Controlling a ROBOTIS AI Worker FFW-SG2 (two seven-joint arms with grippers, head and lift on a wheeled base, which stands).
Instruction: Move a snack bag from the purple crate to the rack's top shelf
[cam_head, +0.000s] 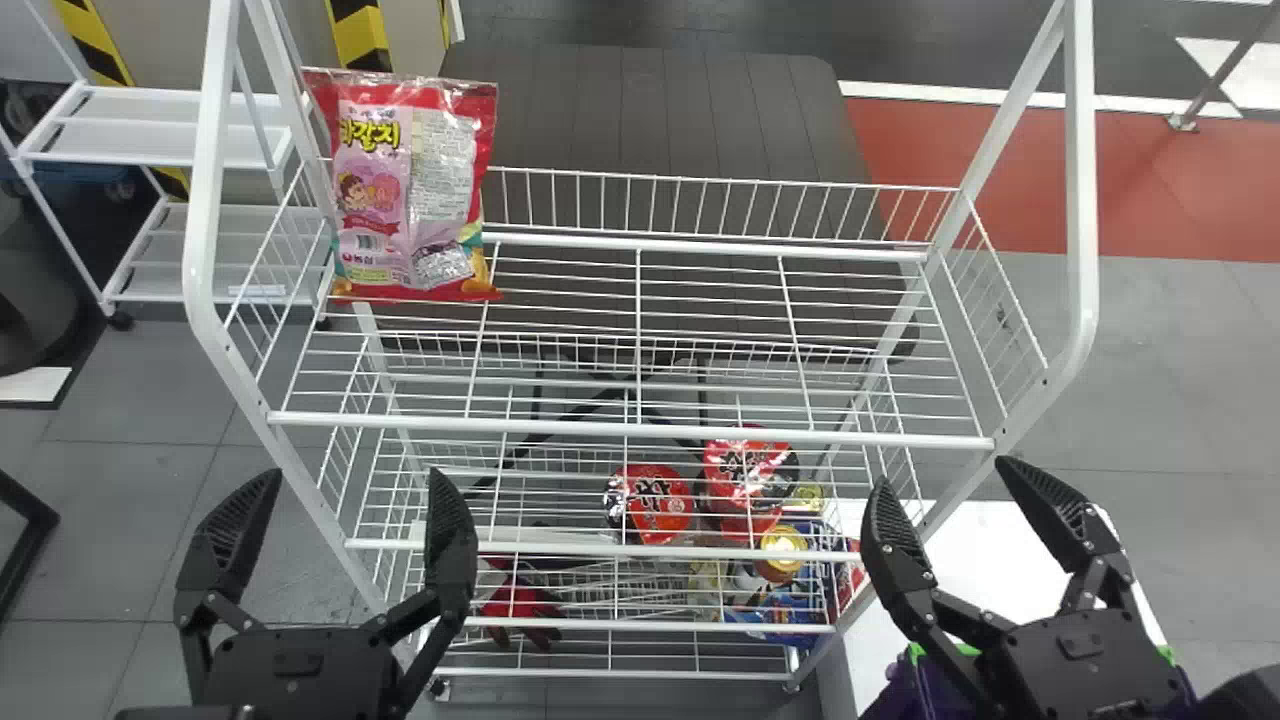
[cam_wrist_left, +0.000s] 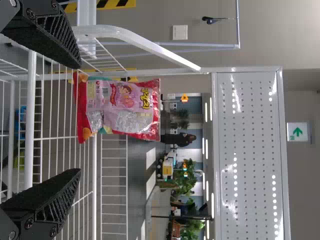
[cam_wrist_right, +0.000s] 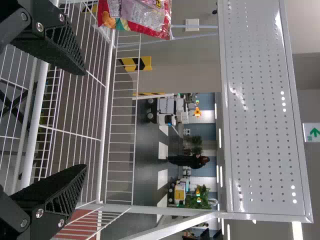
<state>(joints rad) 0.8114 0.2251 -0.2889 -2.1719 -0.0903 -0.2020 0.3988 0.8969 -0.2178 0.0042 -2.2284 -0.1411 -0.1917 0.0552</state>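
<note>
Since one bag (cam_head: 405, 190) stands upright on the top shelf (cam_head: 640, 427), left end, placing is judged complete. Left gripper (cam_head: 352, 485) and right gripper (cam_head: 948, 478): both spread, empty. Next requirement: withdrawal, clear of the wires.

White wire rack (cam_head: 630, 428) on grey tile floor (cam_head: 130, 520). Top shelf: red-and-pink snack bag (cam_head: 400, 200), upright, left end, toward the back. Lower levels, seen through the wire: two red round packs (cam_head: 660, 503) (cam_head: 750, 465), yellow-lidded jar (cam_head: 782, 548), blue packaging (cam_head: 790, 608) right of centre; red item (cam_head: 518, 600) left. Exact tier unclear.
</note>
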